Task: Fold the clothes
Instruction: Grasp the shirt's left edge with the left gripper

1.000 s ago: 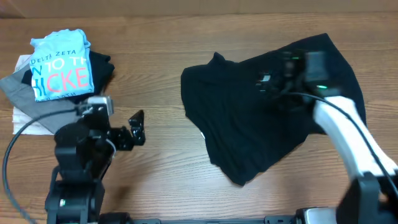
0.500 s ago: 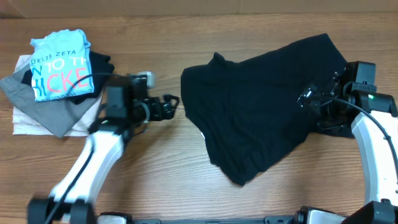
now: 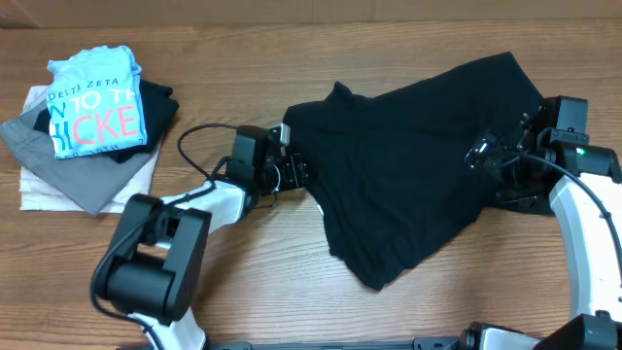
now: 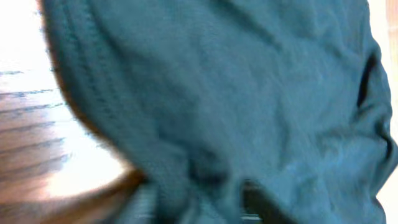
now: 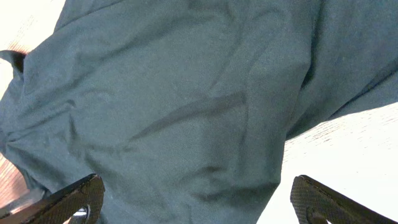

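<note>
The clothes (image 3: 408,185), a plain black T-shirt, lie crumpled on the wooden table (image 3: 243,282), centre to right. My left gripper (image 3: 294,171) is at the shirt's left edge. In the left wrist view the cloth (image 4: 236,93) fills the blurred frame. There my left gripper (image 4: 202,202) has its jaws drawn in round a fold, and blur hides whether they pinch it. My right gripper (image 3: 494,165) hovers over the shirt's right part. It stands wide open (image 5: 199,205), with dark fingertips (image 5: 74,199) on either side of the cloth (image 5: 186,93) near its edge.
A pile of other garments sits at the back left: a light blue T-shirt (image 3: 92,102) with lettering on top, grey cloth (image 3: 73,160) and white cloth (image 3: 39,194) under it. Bare wood lies in front of the shirt.
My left arm swung from beside the pile across to the shirt's left edge, and its jaws narrowed. My right arm drew back toward the shirt's right side, then stayed still.
</note>
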`<state>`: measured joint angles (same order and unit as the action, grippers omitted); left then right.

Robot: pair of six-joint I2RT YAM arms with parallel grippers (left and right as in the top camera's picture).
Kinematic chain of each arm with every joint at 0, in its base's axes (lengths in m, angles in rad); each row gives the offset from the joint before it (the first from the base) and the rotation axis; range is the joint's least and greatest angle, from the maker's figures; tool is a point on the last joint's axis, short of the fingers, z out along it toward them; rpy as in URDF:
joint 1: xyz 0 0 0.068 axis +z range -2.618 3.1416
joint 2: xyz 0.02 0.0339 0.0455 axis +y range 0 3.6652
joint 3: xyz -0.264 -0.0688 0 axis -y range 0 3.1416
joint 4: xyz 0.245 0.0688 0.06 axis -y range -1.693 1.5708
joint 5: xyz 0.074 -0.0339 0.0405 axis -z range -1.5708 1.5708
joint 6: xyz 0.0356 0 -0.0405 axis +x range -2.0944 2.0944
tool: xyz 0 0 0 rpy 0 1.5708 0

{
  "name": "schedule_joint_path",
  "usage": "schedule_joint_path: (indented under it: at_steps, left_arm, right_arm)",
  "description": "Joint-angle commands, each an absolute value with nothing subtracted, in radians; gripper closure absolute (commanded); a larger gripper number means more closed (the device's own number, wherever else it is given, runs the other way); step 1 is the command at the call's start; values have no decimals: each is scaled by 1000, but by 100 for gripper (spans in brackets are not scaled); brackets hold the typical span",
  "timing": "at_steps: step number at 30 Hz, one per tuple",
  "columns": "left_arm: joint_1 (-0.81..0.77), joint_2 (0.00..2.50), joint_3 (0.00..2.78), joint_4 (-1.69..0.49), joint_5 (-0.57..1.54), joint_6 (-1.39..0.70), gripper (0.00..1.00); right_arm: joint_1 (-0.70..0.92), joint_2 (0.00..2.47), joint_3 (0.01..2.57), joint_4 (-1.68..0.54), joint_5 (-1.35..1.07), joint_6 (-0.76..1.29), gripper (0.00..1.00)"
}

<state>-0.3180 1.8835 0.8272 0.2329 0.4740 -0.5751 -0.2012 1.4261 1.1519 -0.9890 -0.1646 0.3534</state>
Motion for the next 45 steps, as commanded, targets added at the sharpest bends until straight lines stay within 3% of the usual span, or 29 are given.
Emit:
schedule_joint_path:
  at_steps: [1, 12, 13, 14, 15, 16, 17, 20, 23, 27, 30, 34, 37, 45]
  left_arm:
    - [-323, 1903, 863, 328, 435, -609, 93]
    - [-175, 1903, 1212, 309, 303, -610, 96]
    - [-155, 1903, 1239, 275, 303, -610, 88]
    - [-134, 1903, 1262, 236, 301, -609, 69]
    - [-108, 1903, 1284, 184, 300, -610, 36]
    - [-90, 1903, 1293, 150, 303, -610, 24]
    - [-73, 1903, 1297, 114, 318, -610, 1]
    - [-38, 1903, 1298, -70, 458, -609, 0]
    - [-35, 1903, 1298, -393, 594, -571, 0]
    - [-70, 1903, 1295, -815, 619, -444, 0]
    - [-127, 1903, 1281, -962, 613, -352, 2]
    - [-210, 1904, 1258, -952, 510, -368, 15]
    - [-263, 1904, 1234, -870, 450, -399, 30]
    - [-359, 1904, 1183, -650, 315, -534, 31]
  right_arm:
    - [-203, 1422, 1164, -994, -157, 343, 0]
    - [-204, 1422, 1164, -1004, -146, 339, 0]
    - [-203, 1422, 1164, -1005, -146, 339, 0]
    - [-203, 1422, 1164, -1005, -146, 339, 0]
    - [-203, 1422, 1164, -1005, -146, 339, 0]
    - [-203, 1422, 1164, -1005, -146, 339, 0]
    - [-203, 1422, 1164, -1005, -146, 339, 0]
    - [-203, 1422, 1164, -1005, -146, 339, 0]
    - [-203, 1422, 1164, -1005, -146, 339, 0]
    - [-203, 1422, 1164, -1005, -146, 339, 0]
    - [-203, 1422, 1164, -1005, -146, 339, 0]
    - [-203, 1422, 1164, -1005, -146, 339, 0]
    - [-203, 1422, 1164, -1012, -146, 339, 0]
    - [-203, 1422, 1164, -1016, -146, 339, 0]
